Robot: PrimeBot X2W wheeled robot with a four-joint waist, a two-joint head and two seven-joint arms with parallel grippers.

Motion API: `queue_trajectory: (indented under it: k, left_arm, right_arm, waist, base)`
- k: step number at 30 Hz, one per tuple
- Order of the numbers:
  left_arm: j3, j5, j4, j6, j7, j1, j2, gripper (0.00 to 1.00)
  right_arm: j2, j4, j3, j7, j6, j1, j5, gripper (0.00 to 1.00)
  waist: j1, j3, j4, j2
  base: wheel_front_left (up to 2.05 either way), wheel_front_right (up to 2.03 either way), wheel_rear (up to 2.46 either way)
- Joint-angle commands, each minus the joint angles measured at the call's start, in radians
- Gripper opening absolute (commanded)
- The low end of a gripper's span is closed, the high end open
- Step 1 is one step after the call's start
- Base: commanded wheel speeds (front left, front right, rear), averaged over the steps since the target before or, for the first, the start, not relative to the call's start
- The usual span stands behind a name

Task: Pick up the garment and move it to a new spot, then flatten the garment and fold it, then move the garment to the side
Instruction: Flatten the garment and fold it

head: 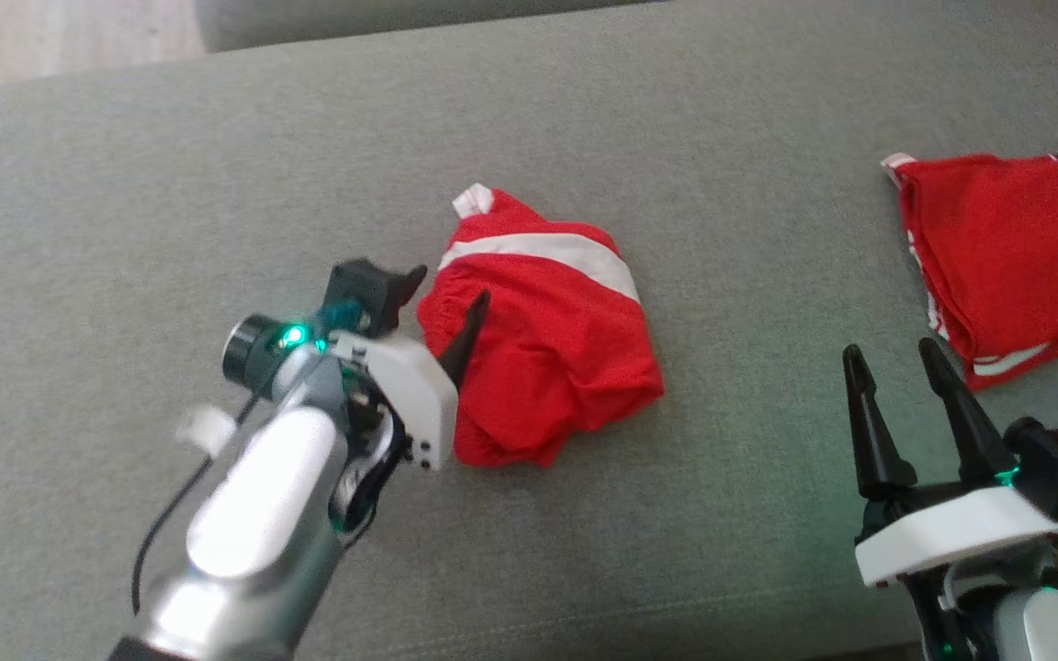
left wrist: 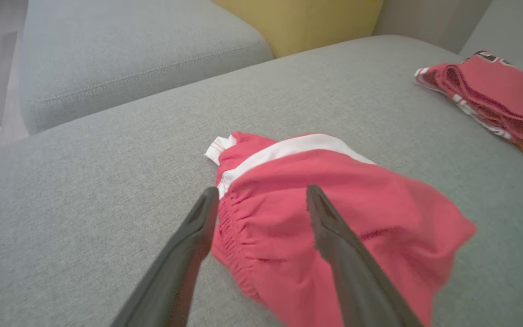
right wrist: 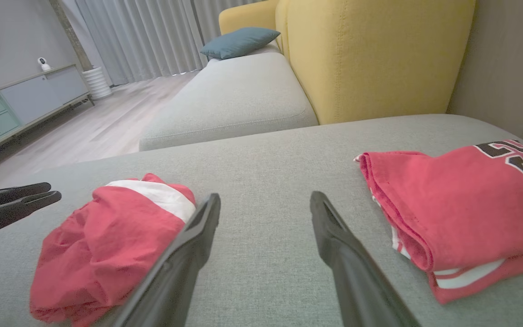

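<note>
Garment: a crumpled red garment (head: pixel 557 358) with a white band across its top lies bunched in a loose heap near the middle of the grey sofa seat (head: pixel 217 184).
Garment detail: a small white tab sticks out at its 11 o'clock corner, and a gathered elastic hem runs down its 9 o'clock edge.
Left tool: the left tool (head: pixel 449 286) sits at the heap's 9 o'clock edge with its fingers spread wide and nothing between them.
Left tool fingers: in the left wrist view one finger lies along the elastic hem and the other lies over the red cloth. Whether either touches the cloth cannot be told.
Right tool: the right tool (head: pixel 890 349) is at 4 o'clock from the heap and well apart from it. It is spread wide and empty over bare seat fabric, fingers pointing to 12 o'clock.
Other cloth: a folded red top (head: pixel 1007 248) with black lettering and white trim lies at 2 o'clock from the heap, near the right tool.
Background: a yellow backrest (right wrist: pixel 370 54) and a blue cushion (right wrist: pixel 239 41) stand beyond the seat.
</note>
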Motion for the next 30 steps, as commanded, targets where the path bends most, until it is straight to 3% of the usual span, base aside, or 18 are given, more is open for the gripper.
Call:
queue_trajectory:
  k: [1, 11, 12, 13, 14, 22, 26, 30]
  left_arm:
    - [0.043, -0.009, 0.008, -0.009, 0.006, -0.082, 0.007, 1.00]
    - [0.008, -0.006, 0.280, -0.069, 0.059, -0.266, 0.006, 1.00]
    - [0.004, -0.007, 0.302, -0.073, 0.061, -0.277, 0.004, 0.93]
    - [-0.001, -0.009, 0.326, -0.077, 0.070, -0.285, 0.002, 0.40]
    - [-0.004, -0.014, 0.347, -0.081, 0.078, -0.292, -0.001, 0.00]
    - [-0.020, 0.006, 0.372, -0.058, 0.002, -0.319, -0.005, 0.00]
    - [-0.022, 0.022, 0.294, -0.014, -0.055, -0.281, 0.011, 0.00]
    - [-0.008, 0.026, 0.146, 0.037, -0.074, -0.190, 0.069, 0.00]
  right_arm:
    - [-0.005, -0.030, 0.020, -0.012, 0.007, -0.044, 0.006, 1.00]
    - [-0.005, 0.001, 0.034, -0.038, 0.007, -0.074, 0.024, 1.00]
    - [-0.005, 0.005, 0.036, -0.041, 0.007, -0.077, 0.026, 1.00]
    - [-0.005, 0.008, 0.036, -0.044, 0.007, -0.079, 0.028, 1.00]
    - [-0.005, 0.012, 0.034, -0.047, 0.007, -0.079, 0.030, 1.00]
    - [-0.005, 0.027, 0.017, -0.063, 0.007, -0.074, 0.038, 1.00]
    - [-0.005, 0.033, 0.007, -0.065, 0.007, -0.065, 0.047, 1.00]
    - [-0.005, 0.035, 0.003, -0.060, 0.007, -0.055, 0.051, 1.00]
  waist:
    - [0.0000, 0.025, -0.030, 0.0000]
    - [0.0000, 0.070, -0.096, 0.0000]
    - [0.0000, 0.071, -0.101, 0.0000]
    - [0.0000, 0.072, -0.105, 0.0000]
    - [0.0000, 0.073, -0.108, 0.0000]
    - [0.0000, 0.074, -0.105, 0.0000]
    - [0.0000, 0.061, -0.076, 0.0000]
    - [0.0000, 0.046, -0.036, 0.0000]
  base:
    - [0.00, 0.00, 0.00]
    - [0.00, 0.00, 0.00]
    - [0.00, 0.00, 0.00]
    - [0.00, 0.00, 0.00]
    - [0.00, 0.00, 0.00]
    - [0.00, 0.00, 0.00]
    - [0.00, 0.00, 0.00]
    - [0.00, 0.00, 0.00]
